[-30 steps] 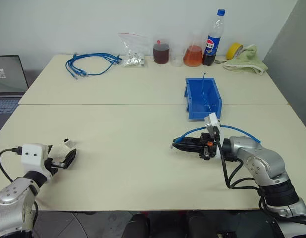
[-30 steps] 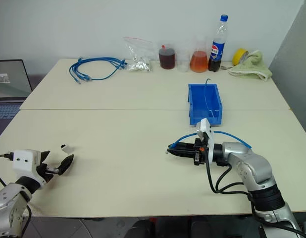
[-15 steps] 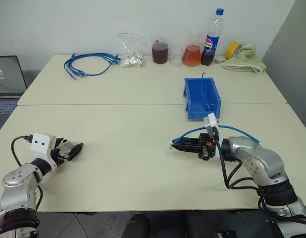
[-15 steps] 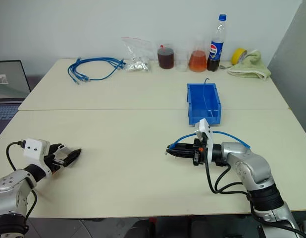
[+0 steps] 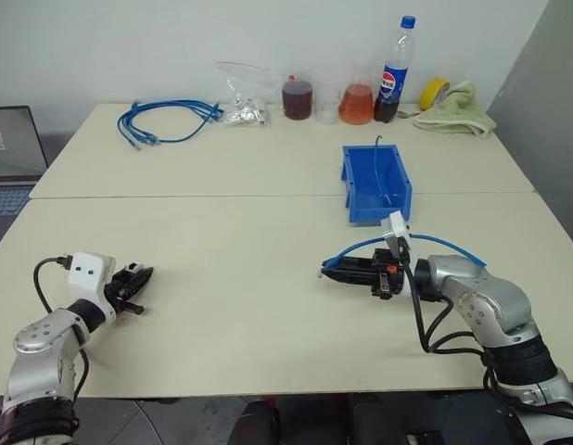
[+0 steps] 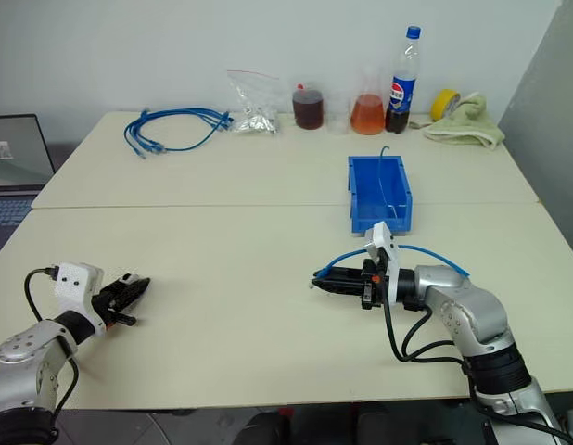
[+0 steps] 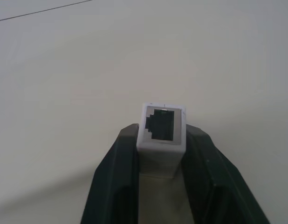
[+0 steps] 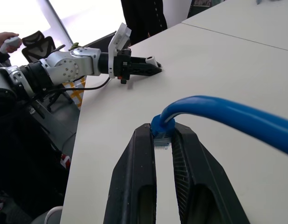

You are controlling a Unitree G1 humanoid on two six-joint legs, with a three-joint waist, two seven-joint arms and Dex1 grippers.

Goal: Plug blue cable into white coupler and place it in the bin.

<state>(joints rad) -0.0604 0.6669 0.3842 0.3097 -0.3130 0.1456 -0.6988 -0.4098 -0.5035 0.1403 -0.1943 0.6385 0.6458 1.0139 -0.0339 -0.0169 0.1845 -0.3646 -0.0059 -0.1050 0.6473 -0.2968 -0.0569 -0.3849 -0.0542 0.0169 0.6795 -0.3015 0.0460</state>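
Place: a robotics lab or test office
Furniture: two plain cream tables pushed together as one surface (image 5: pixel 268 176) against a bare white wall; an office chair (image 8: pixel 34 43) in the right wrist view
Equipment: an open laptop (image 5: pixel 13 153) at the side
Supplies: a coil of network cables (image 5: pixel 166 119), a bag of connectors (image 5: pixel 245 102), a tape roll (image 5: pixel 438 91)
Liquids: flask (image 5: pixel 358 100) and jar (image 5: pixel 299 97)

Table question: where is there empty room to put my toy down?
The widest bare stretch of table lies between the left gripper and the right gripper. Another lies between the coiled blue cables and the bin. The back edge is crowded with a clear bag, jars, a bottle and a towel.
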